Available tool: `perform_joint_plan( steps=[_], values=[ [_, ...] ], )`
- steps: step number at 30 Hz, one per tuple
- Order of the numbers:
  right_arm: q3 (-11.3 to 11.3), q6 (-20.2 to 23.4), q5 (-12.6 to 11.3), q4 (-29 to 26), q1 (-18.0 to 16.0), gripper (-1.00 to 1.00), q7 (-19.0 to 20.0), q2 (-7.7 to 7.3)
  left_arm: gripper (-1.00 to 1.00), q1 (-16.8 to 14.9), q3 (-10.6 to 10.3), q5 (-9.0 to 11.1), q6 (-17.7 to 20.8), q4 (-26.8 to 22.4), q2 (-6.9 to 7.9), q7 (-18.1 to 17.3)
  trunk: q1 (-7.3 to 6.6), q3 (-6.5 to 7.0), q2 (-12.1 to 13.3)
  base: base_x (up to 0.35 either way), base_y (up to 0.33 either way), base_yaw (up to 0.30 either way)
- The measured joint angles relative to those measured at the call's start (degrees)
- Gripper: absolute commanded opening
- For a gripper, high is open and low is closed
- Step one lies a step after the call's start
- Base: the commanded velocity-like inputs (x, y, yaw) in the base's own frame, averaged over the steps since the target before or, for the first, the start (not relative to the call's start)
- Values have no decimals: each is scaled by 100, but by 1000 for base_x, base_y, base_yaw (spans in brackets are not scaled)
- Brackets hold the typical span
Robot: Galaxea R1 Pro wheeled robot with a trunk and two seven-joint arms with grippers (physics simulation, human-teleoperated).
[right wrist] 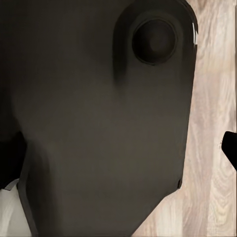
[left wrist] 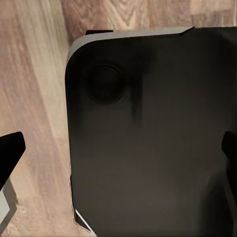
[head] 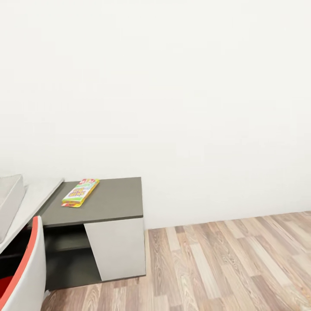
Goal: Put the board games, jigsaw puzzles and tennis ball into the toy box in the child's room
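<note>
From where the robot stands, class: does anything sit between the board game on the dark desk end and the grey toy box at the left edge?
Nothing visible does. The board game lies flat on the dark desk top; bare pale surface separates it from the toy box.

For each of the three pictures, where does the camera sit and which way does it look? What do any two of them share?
Head view: high on the robot, facing a white wall, the dark grey cabinet bearing a board game; no arm in frame.
Left wrist view: on the left arm, looking down at the robot's dark base; dark finger tips at the edges.
Right wrist view: on the right arm, looking down at the same base.
Shared: all three show the wood-plank floor.
</note>
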Motion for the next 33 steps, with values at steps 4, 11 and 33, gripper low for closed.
perform_joint_plan(
  steps=[4,11,33],
  values=[
    [-1,-4,-3,0,0,100,0,-8,100,0,-5,-1,1,-1,-1,3,0,-22,0,329,-116,145],
    [-5,-27,-2,1,0,100,0,-21,100,0,-8,0,1,-1,5,1,0,-32,0,329,-130,33],
    [1,-24,-3,1,0,100,0,13,100,0,-8,1,0,-3,-11,0,0,-34,0,316,-109,11]
  ],
)
